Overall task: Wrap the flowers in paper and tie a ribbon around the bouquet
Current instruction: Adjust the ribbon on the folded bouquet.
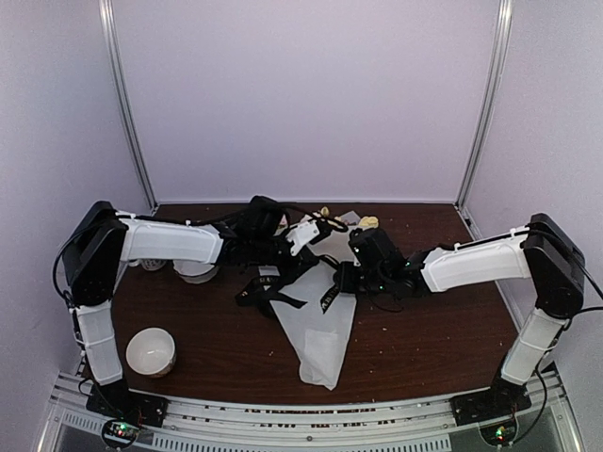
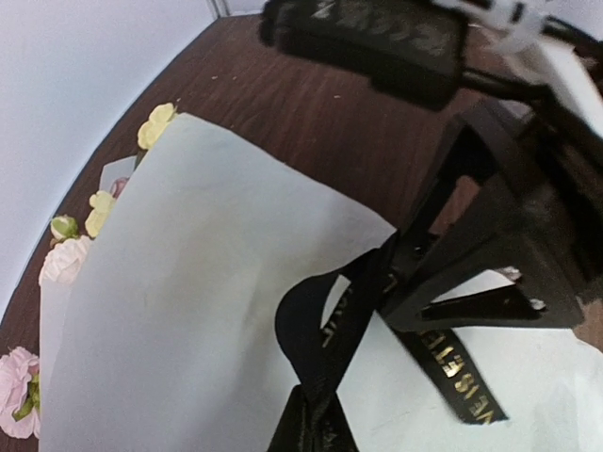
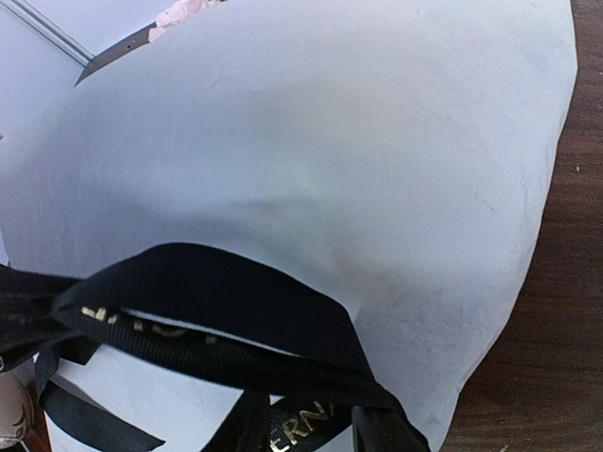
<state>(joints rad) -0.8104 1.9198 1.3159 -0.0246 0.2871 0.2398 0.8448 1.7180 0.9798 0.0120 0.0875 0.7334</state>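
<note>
Wrapping looks done: the paper (image 2: pixel 207 282) lies rolled into a cone on the bench (image 1: pixel 424 339), spreading out ahead of the left tool (image 2: pixel 309 435), with the flowers (image 2: pixel 66 259) peeking from its wide end, far off to that tool's left. Now it's the tie. The ribbon (image 2: pixel 325 320) arches up in a slack loop just ahead of the left tool, which is clenched on it. The right tool (image 2: pixel 394 268) noses in at the same loop from the opposite side; it is part open and not yet gripping. No knot shows, so cinching and tying appear to remain.
</note>
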